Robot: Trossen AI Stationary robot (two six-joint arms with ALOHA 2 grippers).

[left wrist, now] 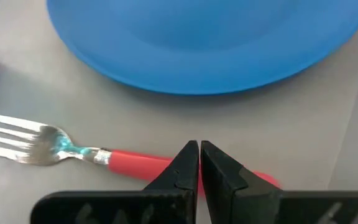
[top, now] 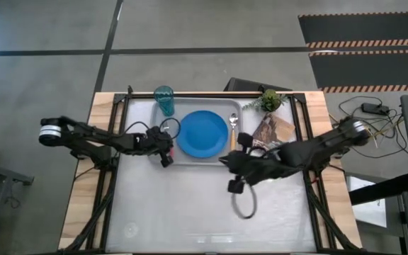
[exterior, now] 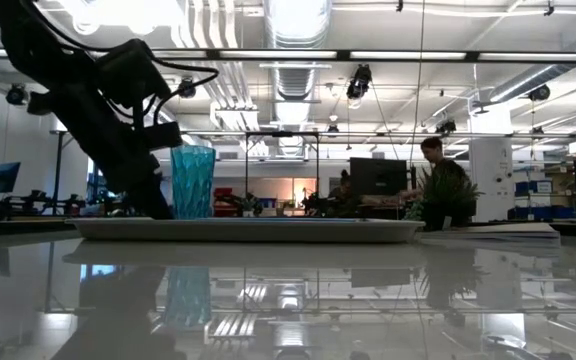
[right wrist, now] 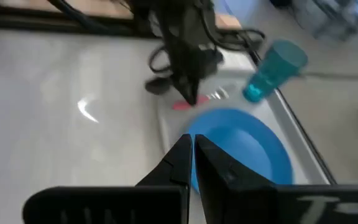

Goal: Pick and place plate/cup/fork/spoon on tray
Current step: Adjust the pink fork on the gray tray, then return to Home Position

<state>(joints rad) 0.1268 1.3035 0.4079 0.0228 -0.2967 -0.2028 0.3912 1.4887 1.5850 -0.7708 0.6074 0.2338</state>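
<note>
The fork lies on the tray beside the plate, apparently just set down. The left gripper hangs above its handle, fingers pressed together, holding nothing. The right gripper, likewise pressed together and empty, waits nearby.

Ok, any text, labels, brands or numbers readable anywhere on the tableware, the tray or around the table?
No readable text in any view.
Plate, cup, fork, spoon, tray: plain, no markings seen.
Brownish card beside the tray: a picture only; any print is too small to read.
Screens and fittings in the room behind, low view: too far and blurred to read.
</note>
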